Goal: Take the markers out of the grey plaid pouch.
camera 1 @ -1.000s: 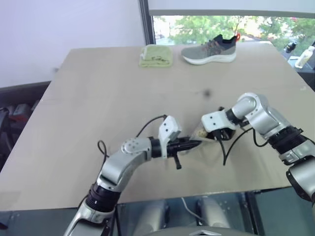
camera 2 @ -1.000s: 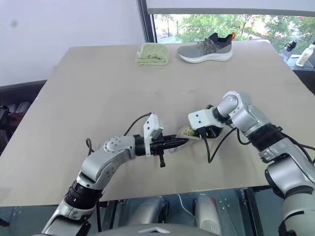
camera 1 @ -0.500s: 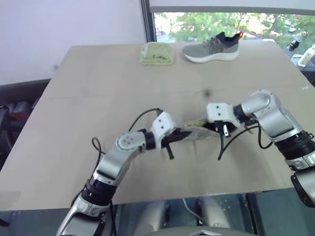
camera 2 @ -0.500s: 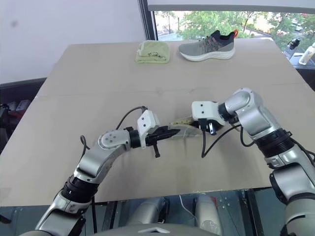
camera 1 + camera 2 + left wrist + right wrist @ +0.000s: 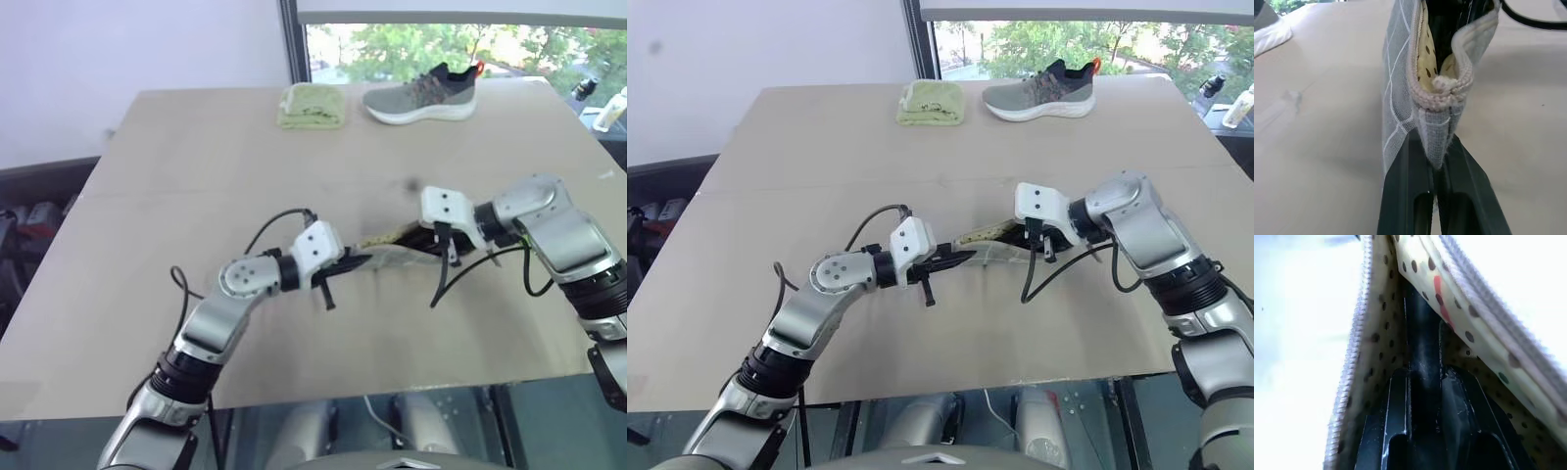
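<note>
Above the table, the left gripper pinches the grey plaid pouch end shut while the right gripper, inside, clamps a dark marker; best withdraw along the opening, pouch held taut.

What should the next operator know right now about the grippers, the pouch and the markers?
Left gripper: shut on the end seam of the pouch, holding it just above the table.
Right gripper: inside the open pouch, closed on a dark marker; a red one shows beside it.
Done: pouch open and steadied.
Left: draw out the markers; none lie on the table yet.
</note>
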### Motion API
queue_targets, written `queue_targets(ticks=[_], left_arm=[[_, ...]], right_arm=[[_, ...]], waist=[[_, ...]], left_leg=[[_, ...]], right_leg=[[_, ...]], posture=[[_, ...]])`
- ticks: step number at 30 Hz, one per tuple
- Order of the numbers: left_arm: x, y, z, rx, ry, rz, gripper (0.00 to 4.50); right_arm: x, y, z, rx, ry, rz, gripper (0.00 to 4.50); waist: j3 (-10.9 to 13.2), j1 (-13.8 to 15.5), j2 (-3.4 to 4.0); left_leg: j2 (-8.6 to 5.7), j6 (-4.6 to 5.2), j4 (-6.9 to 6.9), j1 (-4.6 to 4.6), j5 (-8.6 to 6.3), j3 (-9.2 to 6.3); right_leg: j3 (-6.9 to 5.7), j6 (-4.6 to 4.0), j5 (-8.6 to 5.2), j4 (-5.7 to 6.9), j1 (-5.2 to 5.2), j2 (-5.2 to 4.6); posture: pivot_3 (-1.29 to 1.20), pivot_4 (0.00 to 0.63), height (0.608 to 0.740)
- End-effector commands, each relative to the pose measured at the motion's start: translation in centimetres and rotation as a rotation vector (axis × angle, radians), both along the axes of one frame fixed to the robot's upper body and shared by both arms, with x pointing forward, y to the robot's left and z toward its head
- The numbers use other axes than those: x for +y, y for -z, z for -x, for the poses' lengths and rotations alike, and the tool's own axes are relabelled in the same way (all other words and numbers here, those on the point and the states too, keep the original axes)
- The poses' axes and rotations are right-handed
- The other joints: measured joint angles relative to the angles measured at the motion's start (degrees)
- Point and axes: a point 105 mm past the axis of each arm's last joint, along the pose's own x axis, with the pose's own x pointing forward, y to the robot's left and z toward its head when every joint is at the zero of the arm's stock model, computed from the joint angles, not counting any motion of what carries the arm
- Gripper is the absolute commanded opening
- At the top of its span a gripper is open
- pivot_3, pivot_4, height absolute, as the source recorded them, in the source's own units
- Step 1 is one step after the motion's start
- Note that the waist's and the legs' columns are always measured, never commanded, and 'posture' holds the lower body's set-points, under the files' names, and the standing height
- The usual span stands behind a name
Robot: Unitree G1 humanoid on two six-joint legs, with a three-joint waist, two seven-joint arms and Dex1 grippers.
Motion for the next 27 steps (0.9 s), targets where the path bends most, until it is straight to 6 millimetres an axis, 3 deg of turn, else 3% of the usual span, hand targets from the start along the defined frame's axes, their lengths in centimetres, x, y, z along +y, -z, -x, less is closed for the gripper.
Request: queue_targets(ticks=[1, 5, 11, 17, 21, 27], left_arm=[[-0.2, 0.9, 1.7, 0.028, 0.069, -0.063, 0.17], [-0.2, 0.7, 1.9, 0.016, 0.076, -0.077, 0.17], [0.9, 0.2, 0.5, -0.058, 0.036, -0.141, 0.17], [2.5, 0.1, -2.0, -0.145, -0.048, -0.192, 0.17], [2.5, -0.1, -2.5, -0.164, -0.067, -0.175, 0.17], [2.5, -0.1, -2.7, -0.176, -0.071, -0.170, 0.17]], right_arm=[[-2.1, -2.9, -1.9, -0.158, 0.126, -0.008, 0.35], [-2.3, -2.5, -2.4, -0.222, 0.128, 0.048, 0.35], [-2.3, -2.4, -2.3, -0.297, 0.066, 0.095, 0.35], [-1.2, -2.8, -0.7, -0.317, -0.045, 0.059, 0.35], [-1.6, -2.2, 0.3, -0.281, -0.074, 0.102, 0.35], [-1.7, -2.5, 0.2, -0.293, -0.060, 0.094, 0.35]], waist=[[0.0, 0.0, 0.01], [0.0, 0.0, 0.01], [0.0, 0.1, 0.00], [0.0, 0.1, 0.01], [0.0, 0.1, 0.01], [0.0, 0.1, 0.01]], left_leg=[[0.00, 0.00, 0.00, -0.03, 0.00, 0.00], [0.00, 0.00, 0.01, -0.09, 0.00, -0.02], [-0.01, 0.00, 0.02, -0.11, 0.00, -0.02], [-0.01, 0.00, 0.03, -0.12, 0.00, -0.03], [-0.02, 0.00, 0.04, -0.14, 0.00, -0.03], [-0.02, 0.00, 0.08, -0.16, 0.00, -0.05]], right_leg=[[0.00, 0.00, 0.00, 0.00, -0.03, 0.00], [-0.04, 0.00, 0.00, -0.01, -0.07, 0.00], [-0.05, 0.00, 0.00, 0.00, -0.08, 0.01], [-0.06, 0.00, 0.00, 0.00, -0.08, 0.02], [-0.08, 0.00, 0.00, -0.01, -0.10, 0.02], [-0.08, 0.01, 0.00, 0.01, -0.10, 0.02]], posture=[[0.00, 0.150, 0.740], [0.00, 0.150, 0.740], [0.00, 0.150, 0.740], [0.00, 0.150, 0.740], [0.00, 0.150, 0.740], [0.00, 0.150, 0.740]])
